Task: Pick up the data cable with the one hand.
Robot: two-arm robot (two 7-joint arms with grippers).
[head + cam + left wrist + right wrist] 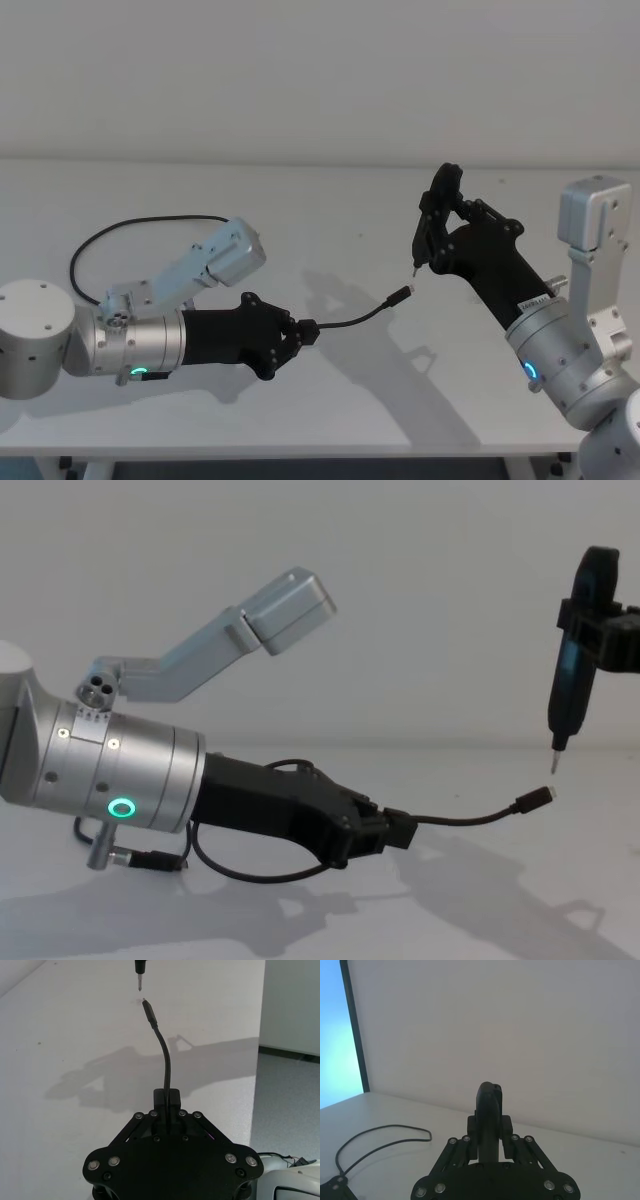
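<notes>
Over the bench (330,200), our shut left claw (300,333) pinches the data cable (360,318); we should hold it still, close to the pin tool (447,178) the right claw (437,226) grips.

There is one data cable (350,320), ending in one small plug (400,294). The end effectors number two: one left end effector (300,333) and one right end effector (437,226). There is also one narrow pin-tipped tool (443,182) and one tabletop (330,200).
</notes>
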